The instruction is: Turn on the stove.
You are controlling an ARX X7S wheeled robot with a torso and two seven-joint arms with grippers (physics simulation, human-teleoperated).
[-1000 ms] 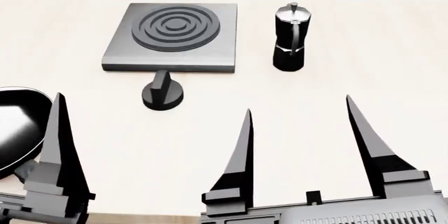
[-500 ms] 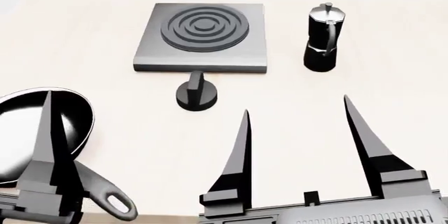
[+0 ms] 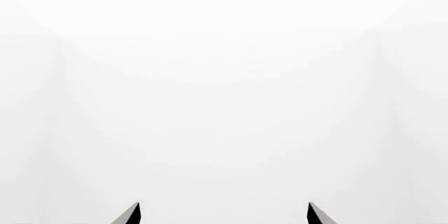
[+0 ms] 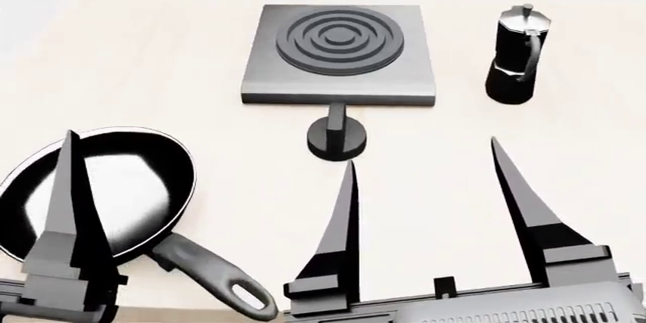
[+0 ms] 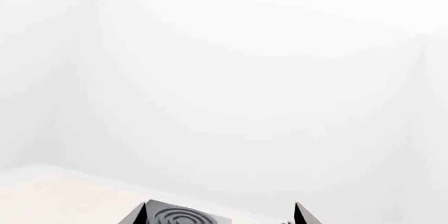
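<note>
The stove is a square grey plate with dark burner rings, at the back middle of the table in the head view. Its small black knob, with an upright fin, stands just in front of the plate. My right gripper is open, with its left fingertip just short of the knob and touching nothing. Only one finger of my left gripper shows there, over the frying pan. The left wrist view shows the left gripper open against blank white. The right gripper frames the stove far off.
A black frying pan lies at the near left, its handle pointing toward the table's front edge. A black moka pot stands to the right of the stove. The pale table stretches to a white wall behind.
The head view has swung left: stove, knob and moka pot have slid rightward in frame, and the frying pan has come into full view. Both grippers stay open and keep their places.
</note>
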